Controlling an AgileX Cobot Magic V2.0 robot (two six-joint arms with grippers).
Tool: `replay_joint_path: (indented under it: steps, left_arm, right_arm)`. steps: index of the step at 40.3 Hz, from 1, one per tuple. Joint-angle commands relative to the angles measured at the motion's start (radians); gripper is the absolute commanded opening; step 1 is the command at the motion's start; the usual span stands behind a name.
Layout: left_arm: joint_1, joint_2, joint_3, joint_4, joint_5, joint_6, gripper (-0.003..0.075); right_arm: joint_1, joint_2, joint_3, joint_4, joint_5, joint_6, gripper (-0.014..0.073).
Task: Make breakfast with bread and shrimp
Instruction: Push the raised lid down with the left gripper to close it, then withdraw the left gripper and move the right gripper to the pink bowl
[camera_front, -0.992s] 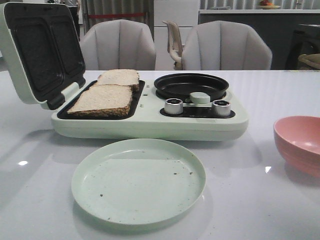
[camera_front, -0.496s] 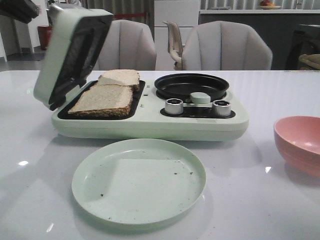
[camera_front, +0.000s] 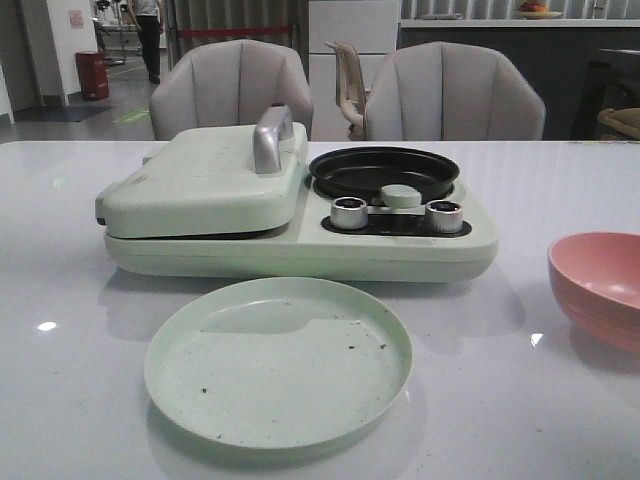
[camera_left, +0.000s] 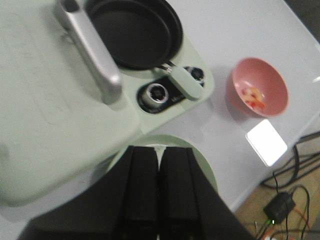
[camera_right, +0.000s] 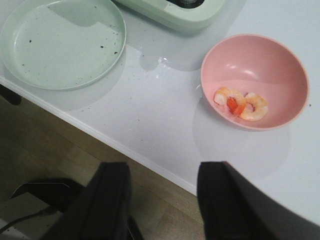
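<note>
With the lid (camera_front: 205, 180) now closed where it stood open a second ago, the bread is hidden beneath it. The shrimp (camera_right: 241, 104) are to be lifted next from the pink bowl (camera_right: 280, 60) at the right into the black pan (camera_front: 383, 171), approached squarely. The left tool (camera_left: 158, 190) is seen shut and empty; the right tool (camera_right: 162, 200) is held partly open, empty.
</note>
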Motion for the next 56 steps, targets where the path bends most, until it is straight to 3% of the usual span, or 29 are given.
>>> replay_joint_path:
  steps: [1, 9, 16, 20, 36, 50, 56]
  left_arm:
    - [-0.082, -0.097, 0.032, -0.001, -0.025, 0.013, 0.0102]
    - [-0.302, -0.229, 0.172, 0.216, -0.052, -0.055, 0.0104]
    - [-0.449, -0.363, 0.252, 0.646, -0.085, -0.429, 0.0104]
    - [-0.472, -0.454, 0.299, 0.746, -0.106, -0.571, 0.0104]
    - [-0.472, -0.826, 0.558, 0.756, -0.371, -0.640, 0.0101]
    - [-0.472, -0.855, 0.582, 0.756, -0.346, -0.640, 0.0101]
    - [-0.472, -0.855, 0.582, 0.756, -0.346, -0.640, 0.0101]
  right_arm:
    - [-0.004, 0.002, -0.026, -0.003, -0.058, 0.001, 0.0431]
    - [-0.004, 0.002, -0.026, -0.003, -0.058, 0.001, 0.0431]
    - [-0.004, 0.002, -0.026, -0.003, -0.058, 0.001, 0.0431]
    - [-0.004, 0.002, -0.026, -0.003, -0.058, 0.001, 0.0431]
    - [-0.004, 0.002, -0.026, -0.003, -0.058, 0.001, 0.0431]
    - [-0.004, 0.006, -0.024, -0.001, -0.116, 0.001, 0.0431]
    - [-0.011, 0.054, -0.031, -0.063, -0.107, 0.048, 0.0431]
